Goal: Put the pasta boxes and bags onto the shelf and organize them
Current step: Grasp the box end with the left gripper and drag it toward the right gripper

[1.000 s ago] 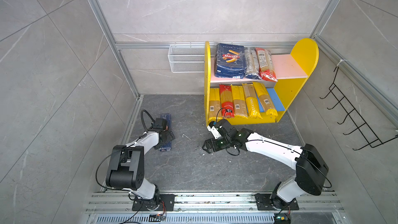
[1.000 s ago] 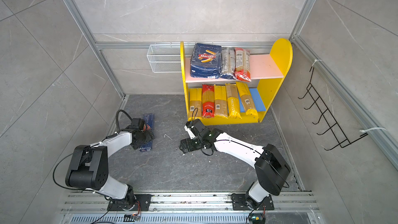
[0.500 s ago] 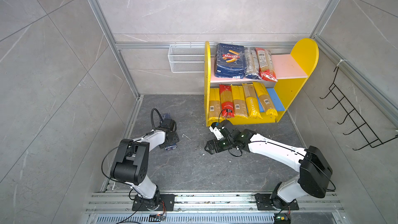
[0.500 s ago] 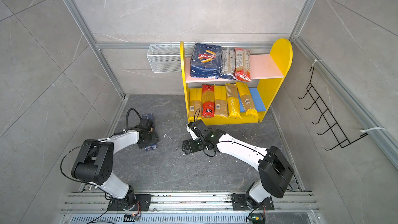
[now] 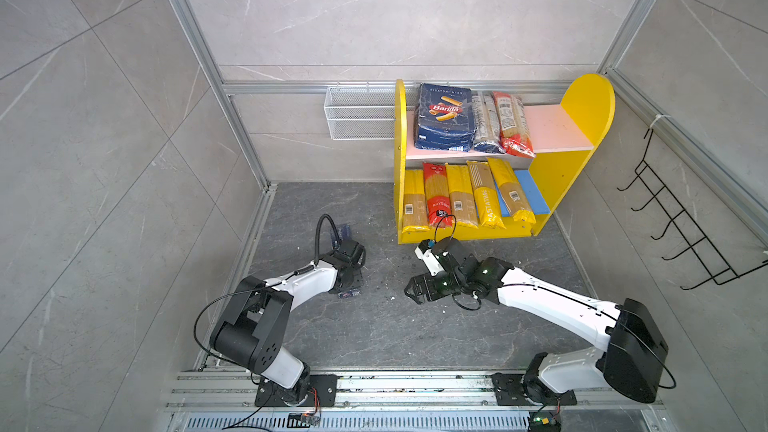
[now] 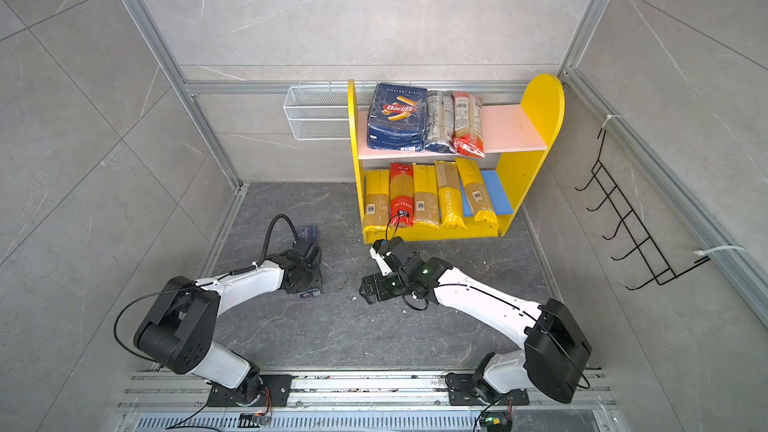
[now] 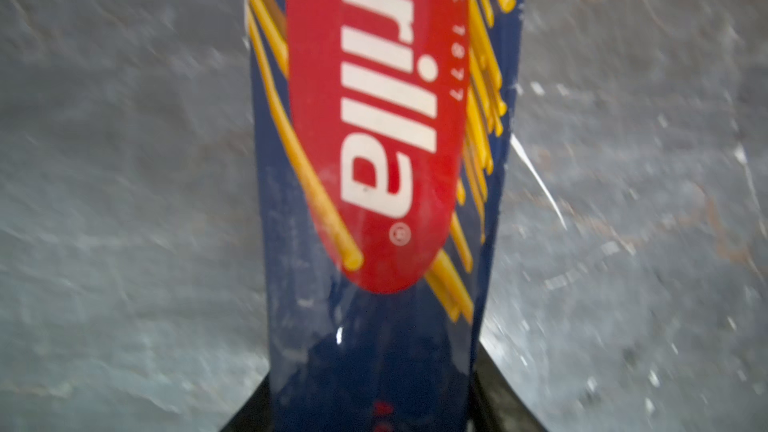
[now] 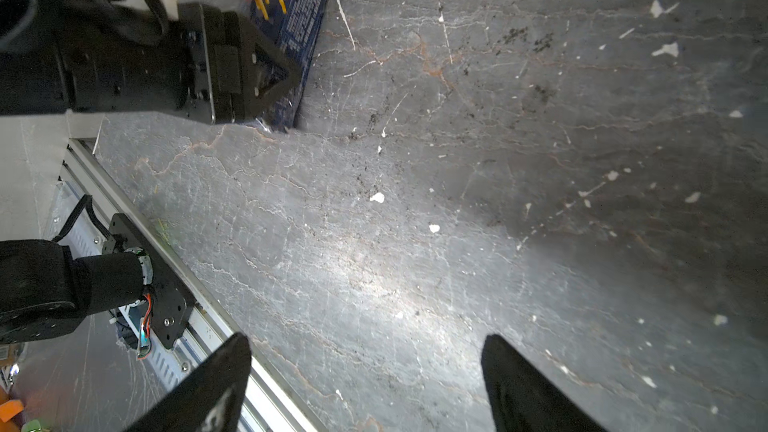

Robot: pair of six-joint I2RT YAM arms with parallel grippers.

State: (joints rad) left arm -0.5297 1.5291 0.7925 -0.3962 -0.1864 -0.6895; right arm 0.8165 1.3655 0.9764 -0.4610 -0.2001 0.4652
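Since the small two-tier shelf with yellow round-topped side panels (image 5: 586, 97) already carries the wide dark-blue Barilla rigatoni package (image 5: 444, 118) and seven slim spaghetti bags (image 5: 457, 197), little seems left. Only the long narrow dark-blue Barilla spaghetti box (image 7: 382, 160) is off it, lying on the floor (image 5: 374, 338) well out from the shelf's front-left corner. The left gripper (image 7: 370, 401) looks clamped across that box, though the view blurs; the right gripper (image 8: 365, 351) gapes empty, nearer the shelf.

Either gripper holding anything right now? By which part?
Left gripper is shut on the spaghetti box, pinching across its narrow width near the end closest to the arm bases. Right gripper is open and empty.
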